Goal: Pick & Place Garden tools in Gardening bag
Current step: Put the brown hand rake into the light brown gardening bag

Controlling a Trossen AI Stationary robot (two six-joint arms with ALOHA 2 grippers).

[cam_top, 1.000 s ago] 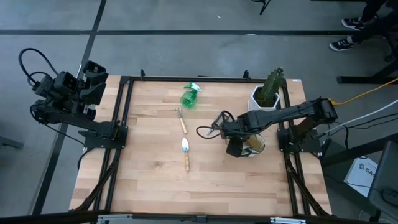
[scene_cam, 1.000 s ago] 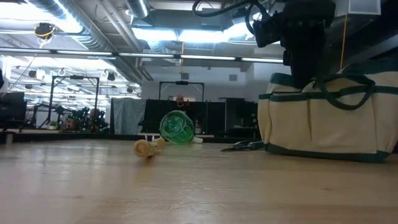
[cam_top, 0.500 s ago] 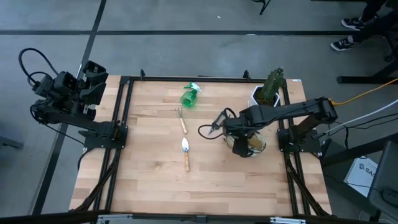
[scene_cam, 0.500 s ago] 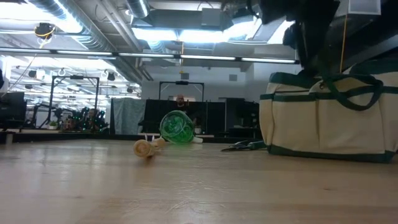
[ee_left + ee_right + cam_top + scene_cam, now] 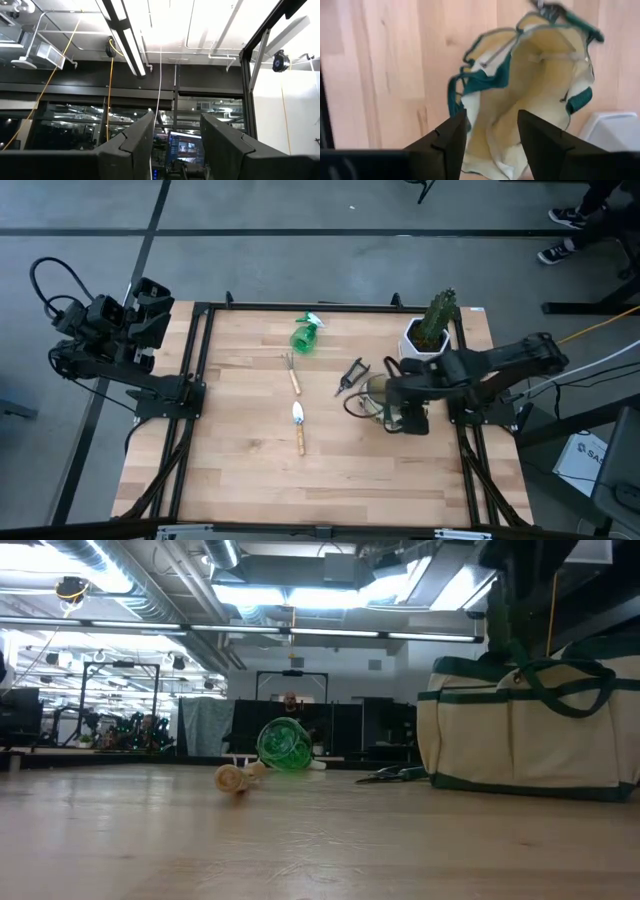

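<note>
1. From overhead, the right pincer (image 5: pixel 412 420) sits over the right side of the surface (image 5: pixel 240 460), right above the near edge of the gardening bag (image 5: pixel 385 398). Nothing is in it.
2. The right wrist view fills in what the overhead shot can't: the fingers (image 5: pixel 445 140) are spread fairly wide with nothing between them, looking straight down into the bag's (image 5: pixel 535 100) open beige mouth with the green trim. The inside looks bare as far as I can see.
3. The pruning shears (image 5: pixel 350 375) lie on the wood just left of the bag, touching or nearly touching it. In the low view they're a dark sliver (image 5: pixel 392 775) at the bag's foot (image 5: pixel 520 730).
4. The green spray bottle (image 5: pixel 306 333) lies on its side at the far edge, the hand fork (image 5: pixel 291 370) is just nearer than it, and the trowel (image 5: pixel 298 425) is nearer still, all well left of the bag.
5. The low view shows only the bottle (image 5: pixel 284 746) and one round wooden handle end (image 5: pixel 232 778); can't tell which tool it belongs to.
6. The white pot (image 5: pixel 425 338) with the plant stands just behind the bag.
7. The left pincer (image 5: pixel 150 310) is parked off the far-left corner; its wrist view sees the ceiling, windows and a monitor, with the fingers (image 5: pixel 132 142) apart.
</note>
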